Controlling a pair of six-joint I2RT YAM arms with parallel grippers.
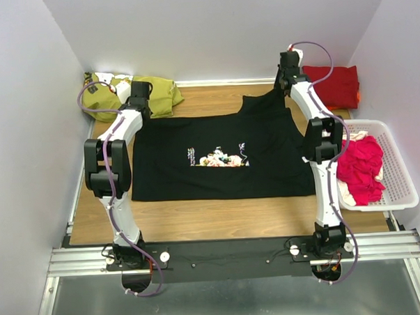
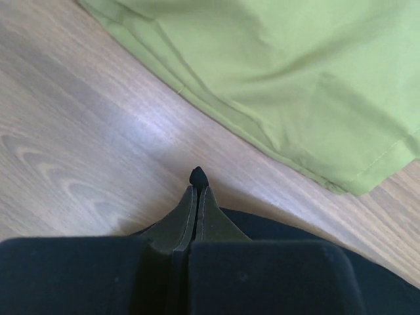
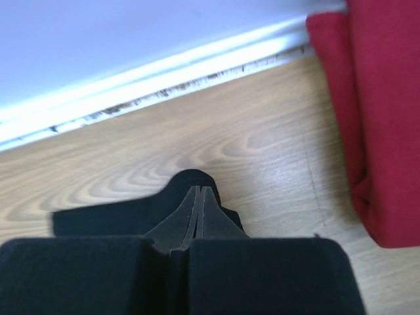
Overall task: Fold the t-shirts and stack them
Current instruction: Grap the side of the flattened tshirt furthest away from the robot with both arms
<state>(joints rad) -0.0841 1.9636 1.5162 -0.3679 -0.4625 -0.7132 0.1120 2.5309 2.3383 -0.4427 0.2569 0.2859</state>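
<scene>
The black t-shirt (image 1: 217, 157) with a small multicoloured print lies spread flat on the wooden table. My left gripper (image 1: 141, 108) is at its far left corner, shut on a pinch of the black cloth (image 2: 198, 177). My right gripper (image 1: 286, 84) is at its far right shoulder, shut on the black cloth (image 3: 118, 220). A dark red t-shirt (image 1: 332, 86) lies folded at the back right, and shows beside the right gripper in the right wrist view (image 3: 387, 131). Bright pink t-shirts (image 1: 360, 168) lie crumpled in the basket.
A white plastic basket (image 1: 399, 184) stands at the table's right edge. An olive-green cloth (image 1: 123, 95) lies in the back left corner, just beyond the left gripper (image 2: 295, 85). Walls close off the back and both sides.
</scene>
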